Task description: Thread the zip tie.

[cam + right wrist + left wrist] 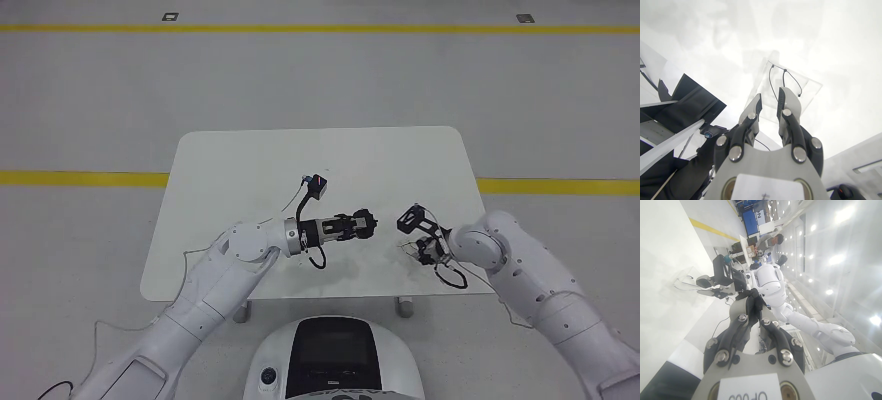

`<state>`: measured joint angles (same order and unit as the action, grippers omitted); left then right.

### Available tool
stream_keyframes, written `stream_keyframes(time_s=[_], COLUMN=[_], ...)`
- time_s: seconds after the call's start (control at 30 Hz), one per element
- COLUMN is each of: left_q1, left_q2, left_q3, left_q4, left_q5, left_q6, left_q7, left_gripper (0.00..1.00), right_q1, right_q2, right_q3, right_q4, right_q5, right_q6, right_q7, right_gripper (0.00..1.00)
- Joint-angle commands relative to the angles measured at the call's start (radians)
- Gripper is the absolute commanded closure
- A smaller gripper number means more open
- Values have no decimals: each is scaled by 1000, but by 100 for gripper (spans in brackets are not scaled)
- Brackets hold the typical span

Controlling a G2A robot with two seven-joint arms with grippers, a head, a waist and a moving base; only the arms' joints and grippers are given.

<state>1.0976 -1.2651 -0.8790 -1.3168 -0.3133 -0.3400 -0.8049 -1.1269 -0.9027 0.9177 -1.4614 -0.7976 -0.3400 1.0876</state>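
Ok, zip ties (785,70): thin black ones, at least two, lying loose in a shallow clear tray (810,89) on the white table (250,160), near its robot-side edge, right of that edge's middle. Key relation: the right gripper (770,100) hangs directly over the tray, fingers spread with nothing between them. The nearer tie runs lengthwise from the gap between the fingers out to its head at the tray's far rim. So its long axis lies roughly along the gripper's reach, and the pads would close across it. That tie's tail end passes just beside one pad (780,98), off-centre in the gap; can't tell if it touches. The second tie bows out toward the tray's corner. Judgement: a straight drop plus a small sideways shift should put the strap between the pads; the risk is pinching both ties or skidding on the tray floor. The left gripper (753,298) sits just beside, toward the table's middle, pads pressed together; can't tell if anything is pinched. The right arm is plainly the nearer one. Writing: a white label (747,387) on each gripper's base plate carries print, cut off at the frame edge, so I'm not reading it out. No marks I can make out on the ties or tray.
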Motion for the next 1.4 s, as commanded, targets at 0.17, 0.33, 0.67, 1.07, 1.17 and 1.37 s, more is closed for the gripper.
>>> stream_keyframes(time_s=[0.17, 0.33, 0.67, 1.07, 1.17, 1.37], left_q1=[0, 0, 0, 0, 0, 0], left_q2=[0, 0, 0, 0, 0, 0], left_q3=[0, 0, 0, 0, 0, 0], left_q4=[0, 0, 0, 0, 0, 0], left_q5=[0, 0, 0, 0, 0, 0], left_q6=[0, 0, 0, 0, 0, 0], left_q7=[0, 0, 0, 0, 0, 0], left_gripper=[100, 100, 100, 100, 100, 100], right_q1=[27, 42, 58, 77, 84, 95], right_q2=[-13, -21, -35, -47, -50, -50], right_q3=[-36, -55, -81, -101, -108, -122], right_q4=[24, 40, 62, 91, 96, 99], right_q5=[-11, -30, -66, -64, -60, -53], right_q6=[0, 6, 9, 0, 0, 0], right_q7=[9, 16, 8, 17, 18, 17], right_gripper=[78, 79, 78, 77, 78, 77])
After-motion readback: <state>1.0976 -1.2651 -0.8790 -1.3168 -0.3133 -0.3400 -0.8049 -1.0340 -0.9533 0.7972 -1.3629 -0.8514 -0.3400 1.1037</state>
